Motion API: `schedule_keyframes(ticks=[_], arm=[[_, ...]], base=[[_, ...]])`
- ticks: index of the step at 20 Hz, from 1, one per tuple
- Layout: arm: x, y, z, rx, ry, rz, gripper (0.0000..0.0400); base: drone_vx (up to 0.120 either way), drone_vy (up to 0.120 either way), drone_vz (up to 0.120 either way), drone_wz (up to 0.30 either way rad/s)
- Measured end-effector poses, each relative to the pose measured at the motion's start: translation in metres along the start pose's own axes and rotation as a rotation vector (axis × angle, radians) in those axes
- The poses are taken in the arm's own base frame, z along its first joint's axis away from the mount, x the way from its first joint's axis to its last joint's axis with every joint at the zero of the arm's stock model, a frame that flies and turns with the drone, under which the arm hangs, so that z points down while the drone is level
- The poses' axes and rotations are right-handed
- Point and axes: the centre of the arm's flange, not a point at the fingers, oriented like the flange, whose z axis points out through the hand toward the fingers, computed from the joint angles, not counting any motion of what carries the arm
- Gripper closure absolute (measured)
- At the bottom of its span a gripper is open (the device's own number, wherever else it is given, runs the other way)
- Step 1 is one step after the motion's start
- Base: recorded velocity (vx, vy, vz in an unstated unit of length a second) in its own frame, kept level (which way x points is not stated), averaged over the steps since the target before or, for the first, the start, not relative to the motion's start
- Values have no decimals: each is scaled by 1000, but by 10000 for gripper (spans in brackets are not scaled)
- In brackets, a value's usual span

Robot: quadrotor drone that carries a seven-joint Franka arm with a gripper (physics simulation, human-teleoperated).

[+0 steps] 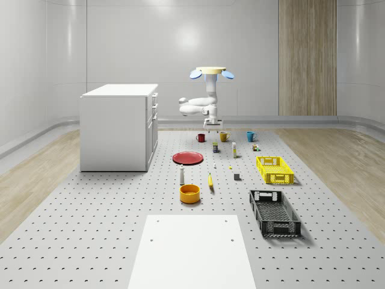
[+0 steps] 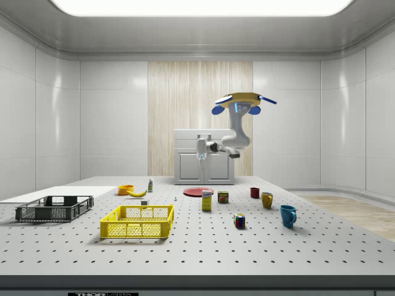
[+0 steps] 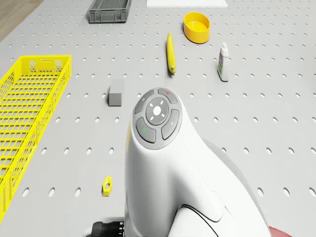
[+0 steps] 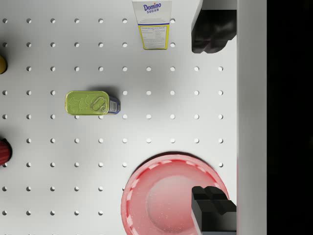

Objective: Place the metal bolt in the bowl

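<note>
Orange bowl (image 1: 189, 192), red plate (image 1: 187, 158).

Tan disc drone (image 1: 210, 70) with blue rotors, glossy white arm (image 2: 229, 140), black-fingered pincer (image 4: 211, 120)

Drone (image 1: 210, 72) hovers high above the far part of the table, rotors tilted at differing angles. Arm (image 1: 204, 99) hangs beneath it, bends at the elbow, then folds so the wrist points straight down. Gripper (image 4: 211, 117) hangs in the air, fingers (image 4: 210, 32) spread wide apart, nothing between them.
</note>
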Motion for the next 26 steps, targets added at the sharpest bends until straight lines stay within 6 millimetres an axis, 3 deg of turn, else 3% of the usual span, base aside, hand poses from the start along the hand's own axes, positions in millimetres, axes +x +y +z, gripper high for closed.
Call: schedule_keyframes(ticks=[5,9,26], arm=[[0,0,0,0,0,0,0],[0,0,0,0,0,0,0],[0,0,0,0,0,0,0]], base=[[120,0,-112,0],[120,0,0,0],[120,0,-111,0]])
